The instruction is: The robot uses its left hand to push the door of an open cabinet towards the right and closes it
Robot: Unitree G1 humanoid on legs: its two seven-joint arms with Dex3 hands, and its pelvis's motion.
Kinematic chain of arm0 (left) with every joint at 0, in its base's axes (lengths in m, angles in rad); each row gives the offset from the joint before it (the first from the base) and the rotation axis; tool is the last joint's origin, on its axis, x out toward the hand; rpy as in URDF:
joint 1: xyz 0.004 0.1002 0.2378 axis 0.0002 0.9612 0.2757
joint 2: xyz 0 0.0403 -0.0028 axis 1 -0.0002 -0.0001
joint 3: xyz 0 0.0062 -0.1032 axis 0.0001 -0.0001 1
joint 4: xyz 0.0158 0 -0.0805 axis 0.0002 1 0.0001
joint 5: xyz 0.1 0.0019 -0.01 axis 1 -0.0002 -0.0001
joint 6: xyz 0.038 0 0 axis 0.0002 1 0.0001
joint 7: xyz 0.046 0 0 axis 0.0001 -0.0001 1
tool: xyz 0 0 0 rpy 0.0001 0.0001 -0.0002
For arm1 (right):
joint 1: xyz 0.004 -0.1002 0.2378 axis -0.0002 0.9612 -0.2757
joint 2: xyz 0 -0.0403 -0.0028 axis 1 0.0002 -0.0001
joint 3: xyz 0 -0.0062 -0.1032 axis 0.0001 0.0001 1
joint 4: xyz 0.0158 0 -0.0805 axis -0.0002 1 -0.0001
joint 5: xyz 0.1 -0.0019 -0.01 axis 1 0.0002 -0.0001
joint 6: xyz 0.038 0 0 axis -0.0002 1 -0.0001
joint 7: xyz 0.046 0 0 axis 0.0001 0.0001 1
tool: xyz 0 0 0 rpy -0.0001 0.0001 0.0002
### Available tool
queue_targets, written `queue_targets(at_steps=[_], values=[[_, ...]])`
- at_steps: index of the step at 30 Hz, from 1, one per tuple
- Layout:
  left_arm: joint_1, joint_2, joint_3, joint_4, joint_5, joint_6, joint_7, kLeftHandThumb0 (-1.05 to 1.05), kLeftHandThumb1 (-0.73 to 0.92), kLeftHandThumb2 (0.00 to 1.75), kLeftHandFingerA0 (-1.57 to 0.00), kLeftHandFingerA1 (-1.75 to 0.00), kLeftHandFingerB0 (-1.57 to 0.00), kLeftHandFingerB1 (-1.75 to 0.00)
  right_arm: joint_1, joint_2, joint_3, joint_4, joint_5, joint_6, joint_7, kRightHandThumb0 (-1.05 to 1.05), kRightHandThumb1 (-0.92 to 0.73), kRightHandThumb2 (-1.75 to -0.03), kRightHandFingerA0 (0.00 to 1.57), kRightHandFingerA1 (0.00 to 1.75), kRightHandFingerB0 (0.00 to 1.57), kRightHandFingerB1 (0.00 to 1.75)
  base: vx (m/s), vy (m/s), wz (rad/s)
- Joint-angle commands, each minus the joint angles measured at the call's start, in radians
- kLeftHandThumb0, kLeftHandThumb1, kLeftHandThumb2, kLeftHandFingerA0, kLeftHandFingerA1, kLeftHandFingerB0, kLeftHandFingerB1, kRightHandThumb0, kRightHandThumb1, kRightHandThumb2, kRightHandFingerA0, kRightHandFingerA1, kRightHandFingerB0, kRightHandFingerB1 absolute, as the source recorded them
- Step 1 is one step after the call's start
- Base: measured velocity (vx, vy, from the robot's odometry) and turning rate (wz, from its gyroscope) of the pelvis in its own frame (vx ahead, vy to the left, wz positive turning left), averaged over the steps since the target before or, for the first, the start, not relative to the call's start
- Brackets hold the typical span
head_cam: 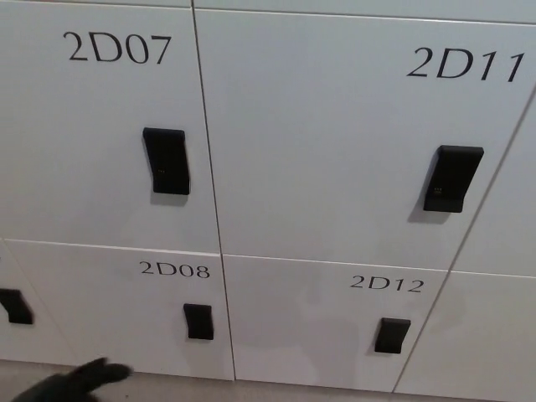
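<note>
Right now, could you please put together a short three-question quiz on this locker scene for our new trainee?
1. True or false: the door marked 2D11 sits flush with its neighbours.
2. Which label is on the door directly below 2D07? A) 2D12 B) 2D08 C) 2D11
3. Fill in: the only part of the robot in view is its left hand, at the bottom ____ corner of the picture.

Key:
1. True. No door stands ajar.
2. B. The 2D08 door lies under 2D07; the 2D12 door lies under 2D11.
3. Left. The hand touches no door or handle, and whether it is open cannot be told.
</note>
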Motion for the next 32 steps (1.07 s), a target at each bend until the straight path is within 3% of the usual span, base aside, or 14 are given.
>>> queue_targets(at_steps=[1, 10, 11, 12, 13, 14, 15, 16, 18, 19, 20, 32], values=[[0.013, 0.005, 0.107, 0.252, -0.064, -0.152, 0.158, -0.66, 0.7, 1.05, -0.39, -0.54, -0.25, -0.46, 0.019, -0.021, 0.008, 0.006, -0.002, -0.012, 0.016, -0.52, -0.7, -1.02, 0.37, 0.55, 0.25, 0.48, 0.0, 0.0, 0.0], [0.077, -0.015, 0.147, 0.446, -0.075, -0.179, 0.141, -0.61, 0.7, 1.04, -0.36, -0.53, -0.26, -0.47, 0.127, -0.027, 0.009, -0.002, 0.003, -0.043, 0.004, -0.5, -0.66, -0.98, 0.39, 0.54, 0.28, 0.48, 0.0, 0.0, 0.0], [0.08, -0.019, 0.156, 0.465, -0.081, -0.187, 0.135, -0.59, 0.84, 0.66, -0.42, -0.36, -0.39, -0.33, 0.135, -0.024, 0.006, -0.002, 0.006, -0.045, 0.0, -0.47, -0.8, -0.64, 0.46, 0.39, 0.4, 0.35, 0.0, 0.0, 0.0], [0.08, -0.02, 0.159, 0.472, -0.083, -0.19, 0.134, -0.59, 0.84, 0.66, -0.42, -0.36, -0.39, -0.33, 0.137, -0.023, 0.005, -0.003, 0.007, -0.045, -0.001, -0.47, -0.8, -0.64, 0.46, 0.39, 0.4, 0.35, 0.0, 0.0, 0.0], [0.085, -0.031, 0.178, 0.493, -0.107, -0.18, 0.107, -0.58, 0.69, 1.04, -0.4, -0.54, -0.28, -0.48, 0.146, -0.024, 0.011, -0.002, 0.002, -0.046, 0.001, -0.48, -0.81, -0.64, 0.45, 0.39, 0.39, 0.35, 0.0, 0.0, 0.0], [0.085, -0.036, 0.188, 0.506, -0.115, -0.176, 0.094, -0.6, 0.84, 0.66, -0.47, -0.36, -0.42, -0.34, 0.15, -0.025, 0.013, -0.003, 0.0, -0.05, 0.002, -0.48, -0.66, -1.0, 0.39, 0.55, 0.27, 0.48, 0.0, 0.0, 0.0], [0.084, -0.036, 0.189, 0.511, -0.115, -0.177, 0.093, -0.6, 0.84, 0.66, -0.47, -0.36, -0.42, -0.34, 0.151, -0.025, 0.013, -0.004, 0.0, -0.052, 0.002, -0.48, -0.66, -1.0, 0.39, 0.55, 0.27, 0.48, 0.0, 0.0, 0.0], [0.076, -0.038, 0.19, 0.519, -0.111, -0.167, 0.097, -0.61, 0.85, 0.67, -0.51, -0.38, -0.44, -0.35, 0.148, -0.025, 0.014, -0.003, -0.001, -0.052, 0.001, -0.49, -0.81, -0.65, 0.45, 0.4, 0.4, 0.36, 0.0, 0.0, 0.0], [0.062, -0.044, 0.197, 0.529, -0.116, -0.141, 0.087, -0.62, 0.86, 0.66, -0.47, -0.36, -0.4, -0.33, 0.143, -0.024, 0.017, 0.0, -0.004, -0.046, -0.001, -0.47, -0.81, -0.64, 0.48, 0.39, 0.43, 0.36, 0.0, 0.0, 0.0], [0.06, -0.047, 0.203, 0.533, -0.125, -0.133, 0.073, -0.62, 0.86, 0.66, -0.47, -0.36, -0.4, -0.33, 0.144, -0.023, 0.017, 0.001, -0.004, -0.044, -0.003, -0.47, -0.81, -0.64, 0.48, 0.39, 0.43, 0.36, 0.0, 0.0, 0.0], [0.057, -0.049, 0.207, 0.539, -0.128, -0.123, 0.065, -0.6, 0.86, 0.66, -0.47, -0.37, -0.38, -0.33, 0.148, -0.022, 0.019, 0.003, -0.004, -0.041, 0.0, -0.49, -0.68, -0.99, 0.38, 0.54, 0.28, 0.48, 0.0, 0.0, 0.0], [0.07, -0.051, 0.2, 0.564, -0.117, -0.105, 0.082, -0.61, 0.87, 0.67, -0.44, -0.38, -0.36, -0.33, 0.184, -0.022, 0.024, 0.008, -0.002, -0.047, 0.014, -0.55, -0.69, -0.98, 0.35, 0.52, 0.27, 0.47, 0.0, 0.0, 0.0]])
